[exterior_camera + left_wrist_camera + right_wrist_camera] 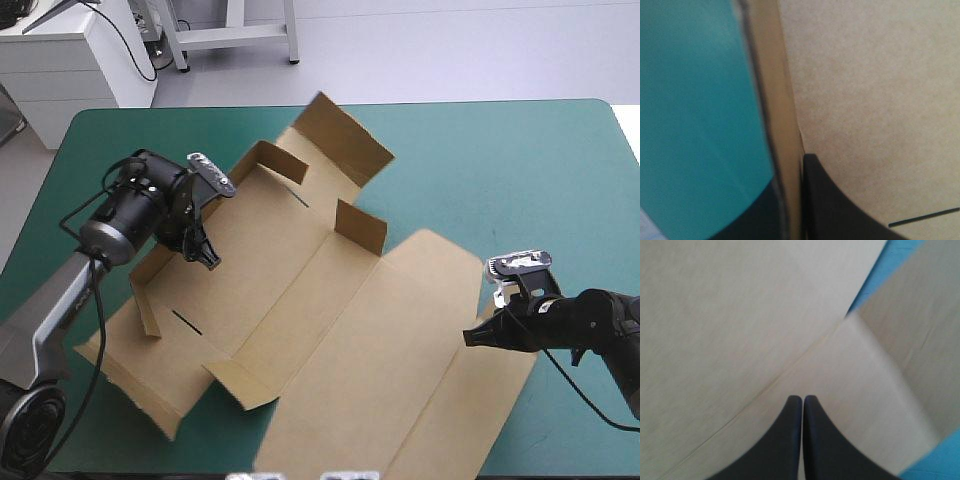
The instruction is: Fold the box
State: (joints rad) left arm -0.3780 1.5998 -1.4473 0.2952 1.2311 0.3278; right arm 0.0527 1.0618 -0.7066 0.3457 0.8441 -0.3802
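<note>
No writing, label, brand name, number or sign can be read in any view: the brown box (330, 300) and the teal-green cover (500, 160) carry no legible marking.

Left gripper (206, 258) pinching; right gripper (802, 400) fingers together.
</note>
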